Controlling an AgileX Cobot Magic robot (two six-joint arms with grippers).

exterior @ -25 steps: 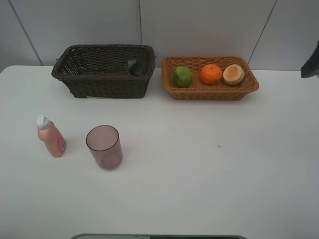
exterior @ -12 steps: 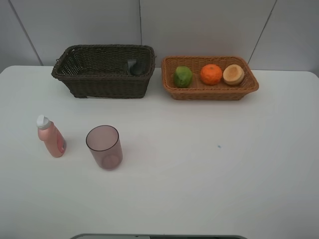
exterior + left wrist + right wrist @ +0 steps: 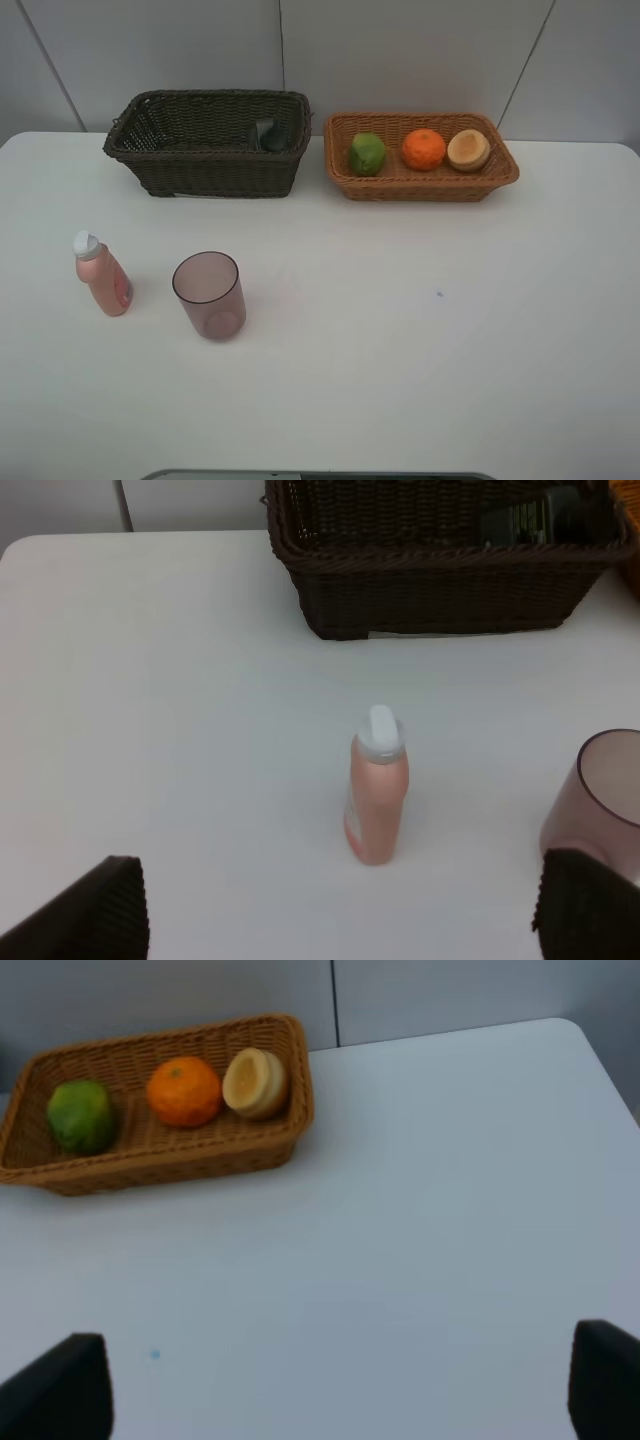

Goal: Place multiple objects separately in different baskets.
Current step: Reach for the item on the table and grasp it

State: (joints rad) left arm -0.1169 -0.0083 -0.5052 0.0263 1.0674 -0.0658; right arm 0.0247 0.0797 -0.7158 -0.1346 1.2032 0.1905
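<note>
The pink white-capped bottle point(image 3: 101, 274) and the mauve cup point(image 3: 209, 295) stand upright on the table's left. A dark grey bottle point(image 3: 270, 134) lies in the dark brown basket point(image 3: 200, 172). In the orange-tan basket point(image 3: 420, 187) lie a green fruit point(image 3: 367, 153), an orange mandarin point(image 3: 424, 149) and a pale tan round fruit point(image 3: 468, 150). My left gripper point(image 3: 340, 912) is open, and the pink bottle point(image 3: 377, 800) stands just ahead of its gap with the cup point(image 3: 600, 790) beside it. My right gripper point(image 3: 333, 1385) is open over bare table, well short of the orange-tan basket point(image 3: 150, 1165). Neither arm shows in the high view.
Both baskets sit side by side along the table's far edge, against a grey panelled wall. A small dark speck point(image 3: 438, 294) marks the white tabletop right of the middle.
A dark piece of the right arm at the high view's right edge one second ago has gone out of view. No object has moved.
</note>
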